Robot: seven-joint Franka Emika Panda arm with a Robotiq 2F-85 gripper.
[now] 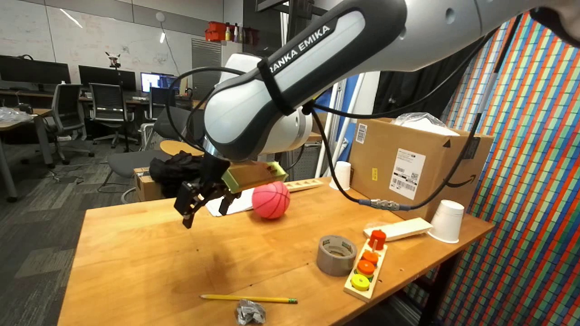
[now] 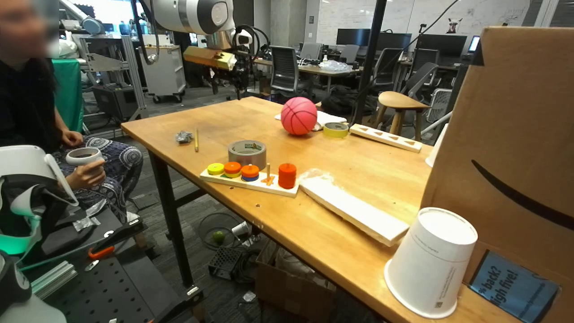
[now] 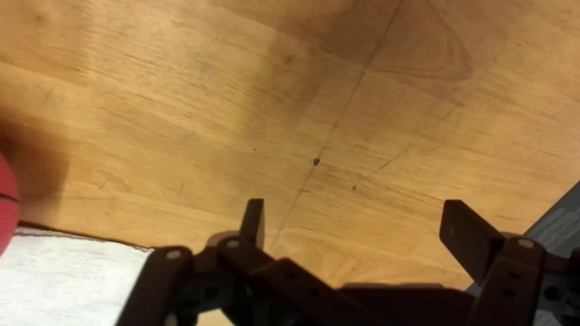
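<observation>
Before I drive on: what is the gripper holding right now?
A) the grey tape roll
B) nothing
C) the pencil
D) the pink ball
B: in the wrist view the gripper has its fingers spread wide apart, with only the wooden tabletop showing in the gap between them.

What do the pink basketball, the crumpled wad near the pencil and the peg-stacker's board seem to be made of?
Pink basketball: probably rubber or vinyl, mostly matte; evenly colored skin with dark seam lines.
Crumpled wad: silvery-gray, creased, patchily shiny; perhaps foil or duct tape, I can't tell which.
Peg-stacker's board: likely wood, pale and unpainted-looking, with a smooth surface.
</observation>
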